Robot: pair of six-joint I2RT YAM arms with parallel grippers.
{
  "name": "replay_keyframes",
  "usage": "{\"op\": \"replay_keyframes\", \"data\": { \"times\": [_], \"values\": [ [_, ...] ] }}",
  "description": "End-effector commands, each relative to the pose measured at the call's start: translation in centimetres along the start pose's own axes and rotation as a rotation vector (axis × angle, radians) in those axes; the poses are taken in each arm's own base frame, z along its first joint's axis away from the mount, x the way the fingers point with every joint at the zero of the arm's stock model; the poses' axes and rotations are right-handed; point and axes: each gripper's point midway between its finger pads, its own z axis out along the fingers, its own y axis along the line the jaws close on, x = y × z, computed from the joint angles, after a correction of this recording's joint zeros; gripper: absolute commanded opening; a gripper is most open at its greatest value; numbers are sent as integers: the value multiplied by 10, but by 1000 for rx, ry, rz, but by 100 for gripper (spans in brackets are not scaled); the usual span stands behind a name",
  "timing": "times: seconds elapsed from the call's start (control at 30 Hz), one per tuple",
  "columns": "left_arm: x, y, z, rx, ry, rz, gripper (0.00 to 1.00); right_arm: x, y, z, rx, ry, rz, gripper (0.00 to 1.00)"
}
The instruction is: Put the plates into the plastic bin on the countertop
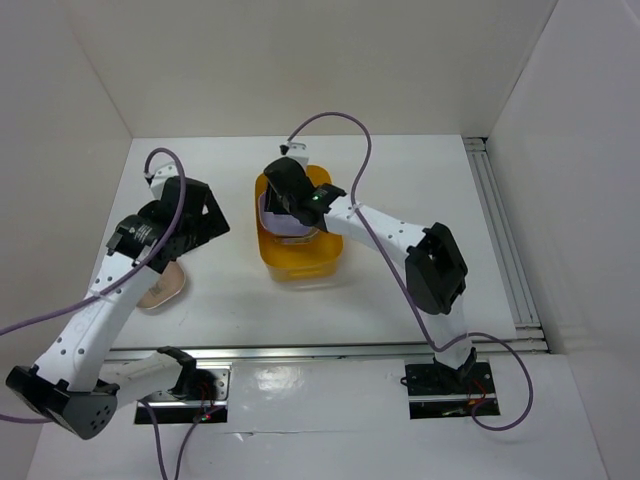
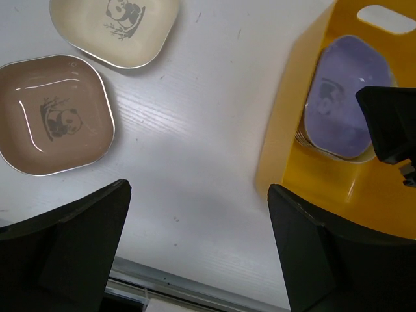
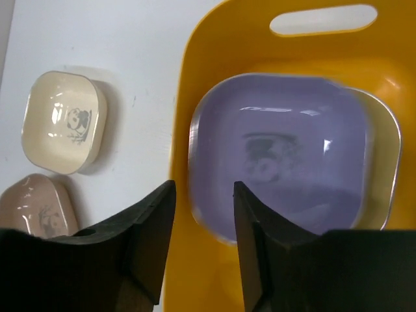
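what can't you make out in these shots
What lies under the lavender plate in the plastic bin: every view, it covers all but a pale rim.
Most of the tan plate: top view, left arm covers it.
Whether the right gripper grips the lavender plate: right wrist view, blurred.

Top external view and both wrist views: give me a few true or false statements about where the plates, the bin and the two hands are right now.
1. The lavender rounded-square plastic plate lies inside the deep yellow-orange plastic bin. True.
2. The tan rounded-square plate with a panda print is in the bin. False: it sits on the white countertop, next to the cream plate.
3. The left hand grips a plate. False: it is open, with only bare countertop below the gap.
4. The right hand is over the bin. True.
5. The lavender plate is alone in the bin. False: the rim of a paler plate shows beneath it.
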Motion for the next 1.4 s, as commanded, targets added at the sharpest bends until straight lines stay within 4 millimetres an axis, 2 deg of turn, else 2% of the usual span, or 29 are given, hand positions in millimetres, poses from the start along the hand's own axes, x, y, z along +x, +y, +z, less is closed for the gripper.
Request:
{"op": "replay_keyframes", "data": {
  "times": [0.0,0.07,0.1,0.13,0.2,0.23,0.3,0.33,0.37,0.4,0.43,0.47,0.5,0.53,0.57,0.63,0.67,0.73,0.77,0.83,0.93,1.17,1.2,1.23,1.33,1.37],
  "values": [
    [-3,2,8,28,-1,-16,100,-17,30,-4,-89,-59,24,53],
    [-4,8,18,13,-5,-23,100,-25,41,-10,-113,-77,6,66],
    [-5,9,21,14,-4,-36,100,-26,41,-12,-113,-78,-8,66],
    [-5,10,27,8,0,-46,100,-24,44,-13,-109,-83,-12,72],
    [-7,7,39,18,8,-63,100,-35,48,-27,-113,-108,-16,77],
    [-13,11,45,5,-3,-73,100,-40,51,-41,-124,-123,-13,79],
    [-17,9,59,0,-1,-78,100,-52,51,-56,-137,-159,-9,88],
    [-28,7,64,7,-21,-104,100,-45,47,-61,-132,-156,-27,95],
    [-33,6,69,11,-24,-95,100,-61,45,-82,-142,-198,-26,95],
    [-36,4,83,-1,-18,-82,100,-60,44,-93,-152,-200,-37,100],
    [-46,-2,88,15,-30,-80,100,-51,35,-95,-143,-189,-54,100],
    [-54,1,96,-1,-35,-82,100,-65,34,-117,-167,-227,-55,100],
    [-59,-3,104,-2,-35,-59,100,-65,29,-124,-170,-235,-67,100],
    [-63,-3,121,-28,-15,-51,100,-67,25,-131,-179,-251,-71,100],
    [-64,2,131,-41,4,-49,100,-60,19,-146,-192,-253,-82,100],
    [-66,4,150,-59,15,-23,100,-53,14,-158,-215,-256,-90,100],
    [-56,9,169,-79,56,-10,100,-50,6,-166,-217,-261,-97,100],
    [-51,19,187,-123,78,-13,100,-47,1,-173,-226,-260,-106,100],
    [-37,23,198,-121,117,-15,99,-39,-6,-173,-213,-245,-127,100],
    [-18,39,221,-155,181,-28,99,-39,-7,-184,-229,-253,-125,100],
    [5,45,246,-164,277,-34,94,-38,-15,-190,-221,-263,-130,100],
    [23,44,271,-147,342,-42,83,-32,-23,-191,-206,-260,-133,100],
    [31,46,276,-156,362,-39,81,-33,-25,-190,-198,-265,-131,100],
    [34,50,279,-158,377,-48,73,-33,-25,-190,-198,-265,-131,100],
    [48,52,289,-168,416,-53,68,-22,-29,-187,-183,-241,-138,100],
    [46,50,292,-167,412,-54,56,-24,-27,-187,-190,-248,-123,100]
  ]
}}
